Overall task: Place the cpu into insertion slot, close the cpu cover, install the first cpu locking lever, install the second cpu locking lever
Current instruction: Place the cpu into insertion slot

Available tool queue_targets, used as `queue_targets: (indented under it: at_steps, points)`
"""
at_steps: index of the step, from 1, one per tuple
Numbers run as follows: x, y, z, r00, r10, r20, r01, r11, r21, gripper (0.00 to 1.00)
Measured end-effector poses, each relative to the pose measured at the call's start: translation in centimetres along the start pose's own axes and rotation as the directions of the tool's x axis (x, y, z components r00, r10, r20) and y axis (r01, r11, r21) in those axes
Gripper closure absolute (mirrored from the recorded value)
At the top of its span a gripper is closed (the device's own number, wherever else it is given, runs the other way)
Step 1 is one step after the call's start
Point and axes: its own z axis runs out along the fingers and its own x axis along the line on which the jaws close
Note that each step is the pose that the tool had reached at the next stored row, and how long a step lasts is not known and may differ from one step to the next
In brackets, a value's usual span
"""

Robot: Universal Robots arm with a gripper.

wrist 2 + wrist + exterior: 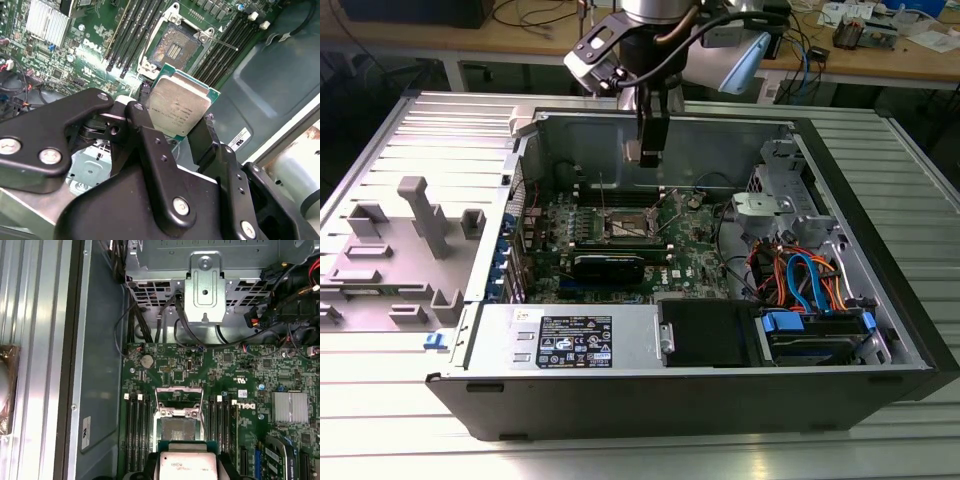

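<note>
**Second wrist view: chip [180,106] gripped above the open socket [175,47]**

Placing the chip is the step in hand, as I judge it. The gripper [175,127] has its black jaws clenched on two opposite edges of the chip. The chip hangs clear of the green circuit board [225,370], near the socket but apart from it and not yet seated. The cover [178,389] stands raised off the socket and a thin wire lever [222,44] stands free beside it, so the later steps look undone.

Seating the chip calls, I think, for squaring its edges to the socket rim and letting it down level. The recess looks barely larger than the chip, and a tilted corner could harm the fine contacts on its floor.

The chip is a flat square, a dull grey metal cap on a green base. The socket is a dark square recess in a bright metal rim, flanked by long black memory slots [127,35]. The cover is a thin bright metal frame with a wide window. The board lies in a grey steel computer case [580,140], open-sided, near the middle of the ribbed metal worktop [920,180].
</note>
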Motion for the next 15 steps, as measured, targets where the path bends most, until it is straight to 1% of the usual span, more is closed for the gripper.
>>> queue_targets:
  at_steps: [1, 3, 4, 5, 6, 7, 11, 15]
  points:
    - [0.00, -0.02, 0.08, 1.0000, 0.003, 0.0001, -0.003, 1.0000, -0.0026, 0.45]
    - [0.00, -0.03, 0.20, 1.0000, 0.004, 0.0007, -0.004, 0.9999, -0.0143, 0.45]
    - [0.00, -0.03, 0.27, 1.0000, 0.004, 0.0011, -0.004, 0.9997, -0.0234, 0.45]
    - [0.00, -0.05, 0.34, 1.0000, 0.004, 0.0010, -0.004, 0.9995, -0.0307, 0.45]
    - [0.00, -0.08, 0.44, 1.0000, 0.004, 0.0008, -0.004, 0.9994, -0.0345, 0.45]
    - [0.00, -0.16, 0.57, 1.0000, 0.004, 0.0009, -0.004, 0.9993, -0.0364, 0.45]
    - [-0.01, -0.60, 1.21, 1.0000, 0.004, 0.0003, -0.004, 0.9993, -0.0366, 0.45]
    - [-0.01, -0.98, 1.62, 1.0000, 0.004, 0.0000, -0.004, 0.9993, -0.0370, 0.45]
